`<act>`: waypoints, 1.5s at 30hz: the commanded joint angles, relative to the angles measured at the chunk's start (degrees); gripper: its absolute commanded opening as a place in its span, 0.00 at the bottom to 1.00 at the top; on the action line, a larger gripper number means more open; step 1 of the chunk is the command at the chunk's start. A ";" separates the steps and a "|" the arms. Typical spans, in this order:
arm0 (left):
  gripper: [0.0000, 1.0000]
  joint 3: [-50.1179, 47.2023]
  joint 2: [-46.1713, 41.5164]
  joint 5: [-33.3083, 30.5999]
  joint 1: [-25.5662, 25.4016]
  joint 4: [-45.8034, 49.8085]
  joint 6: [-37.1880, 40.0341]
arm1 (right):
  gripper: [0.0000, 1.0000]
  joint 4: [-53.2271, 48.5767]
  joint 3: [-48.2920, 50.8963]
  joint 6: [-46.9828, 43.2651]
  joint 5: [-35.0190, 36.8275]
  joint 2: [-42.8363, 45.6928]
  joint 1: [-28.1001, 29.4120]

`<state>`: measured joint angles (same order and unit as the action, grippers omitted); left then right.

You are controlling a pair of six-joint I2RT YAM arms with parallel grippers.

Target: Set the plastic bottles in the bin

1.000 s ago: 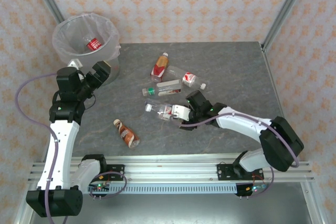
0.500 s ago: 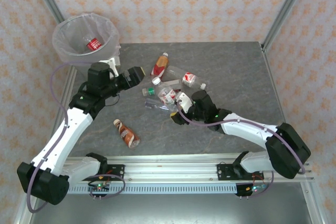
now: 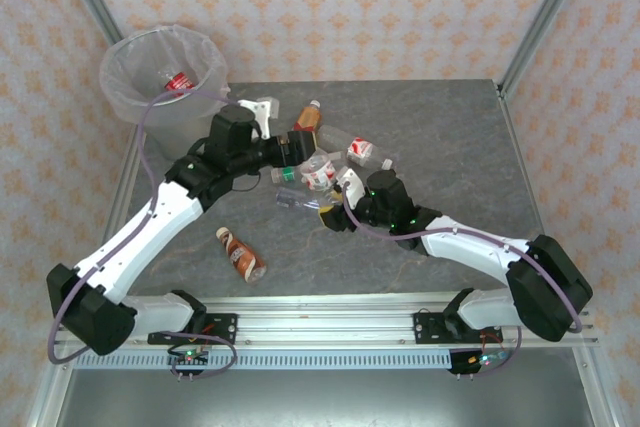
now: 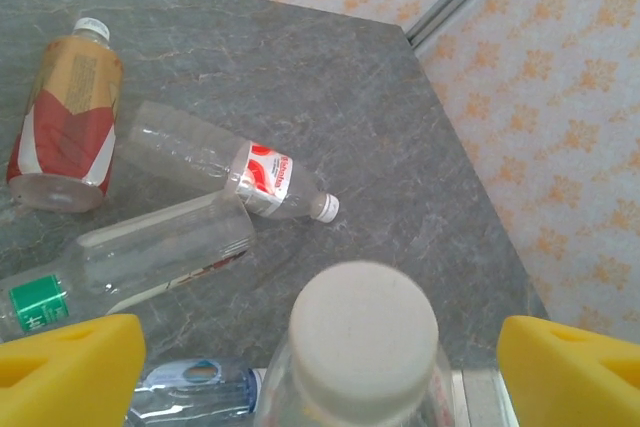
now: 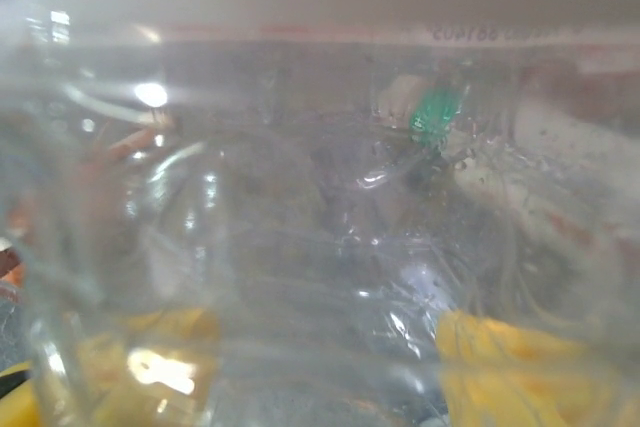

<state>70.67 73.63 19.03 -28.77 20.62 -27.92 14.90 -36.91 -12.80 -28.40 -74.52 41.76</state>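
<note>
**Table** (image 3: 440, 127): grey, stone-patterned top.

**Bin** (image 3: 120, 97): stands at the far left corner, with a crinkly clear liner. One red-label bottle (image 3: 178, 82) lies inside; its lower part is hard to make out through the liner.

**Loose bottles, middle of the table toward the far edge:**
- Orange-label bottle (image 3: 305, 127) (image 4: 65, 112): lying down, white cap toward the far edge.
- Red-and-white bottle (image 3: 368, 153) (image 4: 255, 172): clear, lying just beside the orange one.
- Green-label bottle (image 4: 140, 252): clear, on its side; its cap end is cut off at the frame edge.
- Blue-label bottle (image 4: 195, 395): only a crumpled sliver shows, and the rest is cut off.

**Brown bottle** (image 3: 240, 253): lies alone toward the near edge, well apart from the group.

**Held bottle** (image 3: 318, 175) (image 4: 362, 332) (image 5: 300, 197): clear, white cap. It is a blur in the right wrist view, and its body is cut off in the left wrist view.

**Right gripper** (image 3: 330, 199): closed around the held bottle. Its yellow pads (image 5: 490, 357) are dimly visible through the plastic.

**Left gripper** (image 3: 298, 152) (image 4: 320, 367): jaws spread wide, holding nothing. The cap sits between the yellow fingertips (image 4: 70, 362), clear of both.
</note>
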 commanded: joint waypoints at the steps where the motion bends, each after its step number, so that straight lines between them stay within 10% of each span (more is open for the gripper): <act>1: 0.85 3.61 2.29 -4.54 -1.42 2.54 1.84 | 0.59 4.84 0.29 1.81 -1.41 -0.63 0.17; 25: 0.30 5.88 7.11 -7.29 -2.13 1.43 0.28 | 0.67 7.72 0.00 3.89 -2.88 -3.27 0.25; 30: 0.00 6.41 6.98 -9.29 -2.12 2.67 0.38 | 0.76 5.43 -0.38 5.06 -2.73 -2.40 0.19; 45: 0.00 6.05 5.94 -12.52 -1.79 3.02 -0.77 | 0.99 4.93 1.40 10.41 5.20 2.07 0.19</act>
<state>75.09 80.77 8.67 -30.39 22.96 -28.45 19.31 -36.21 -5.76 -27.46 -74.19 41.76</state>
